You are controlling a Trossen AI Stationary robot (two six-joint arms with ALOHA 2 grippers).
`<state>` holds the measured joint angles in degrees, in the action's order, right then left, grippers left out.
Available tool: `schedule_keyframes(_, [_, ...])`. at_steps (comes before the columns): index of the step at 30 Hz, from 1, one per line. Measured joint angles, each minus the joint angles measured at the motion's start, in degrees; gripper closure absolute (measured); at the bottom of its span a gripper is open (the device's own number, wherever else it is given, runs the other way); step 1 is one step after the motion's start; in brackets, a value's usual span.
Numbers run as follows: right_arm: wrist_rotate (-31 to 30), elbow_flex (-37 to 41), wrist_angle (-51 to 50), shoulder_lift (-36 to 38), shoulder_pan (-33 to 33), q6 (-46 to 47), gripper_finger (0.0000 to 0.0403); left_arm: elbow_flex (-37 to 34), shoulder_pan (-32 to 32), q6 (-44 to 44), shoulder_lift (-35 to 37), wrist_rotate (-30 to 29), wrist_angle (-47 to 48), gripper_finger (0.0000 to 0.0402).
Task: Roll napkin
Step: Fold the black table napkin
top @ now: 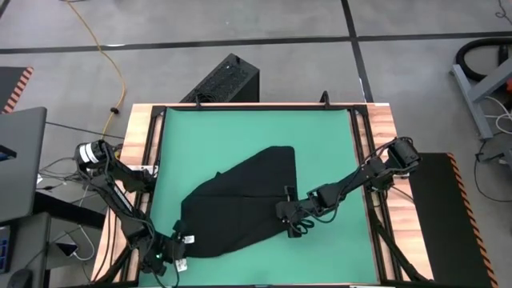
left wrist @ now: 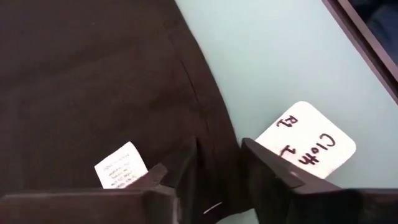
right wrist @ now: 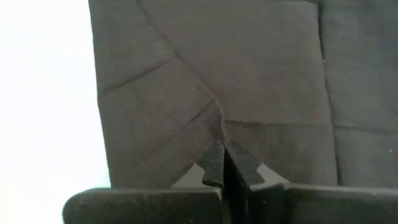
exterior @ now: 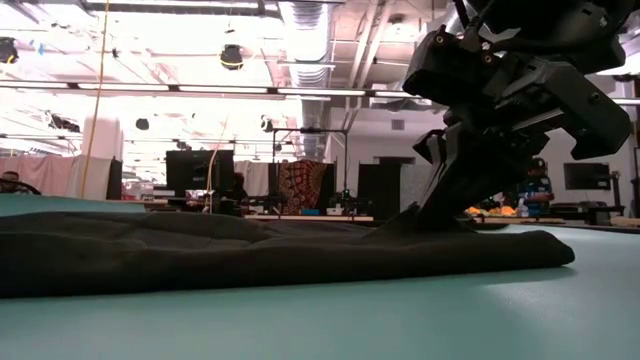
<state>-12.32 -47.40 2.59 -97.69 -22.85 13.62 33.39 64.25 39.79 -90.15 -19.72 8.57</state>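
Right end effector (right wrist: 222, 163) pinches napkin (right wrist: 249, 74)

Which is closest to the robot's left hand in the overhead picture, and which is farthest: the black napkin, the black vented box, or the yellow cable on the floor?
From the left hand at the table's near left corner:
1. The napkin, right at the hand, which is at its corner by the white tag.
2. The yellow cable, on the floor beyond the table's far left corner.
3. The vented box, behind the far edge; nearly as far as the cable, so too close to call.
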Motion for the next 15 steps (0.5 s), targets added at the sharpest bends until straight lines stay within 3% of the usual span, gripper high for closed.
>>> schedule_keyframes(6, [-1.9, 0.0, 1.5, 0.0, 0.0, 0.0, 0.0387, 0.1, 0.0, 1.5, 1.1, -1.7, 1.0, 0.0392])
schedule_keyframes(10, [-2.7, -0.3, 3.2, 0.0, 0.0, -0.1, 0.0388, 1.6, 0.0, 0.5, 3.0, -7.3, 3.4, 0.0400])
schedule_keyframes(15, [-6.5, -3.3, 2.0, 0.0, 0.0, -1.7, 0.0389, 6.3, -0.8, 0.1, 5.5, -16.8, 12.9, 0.0401])
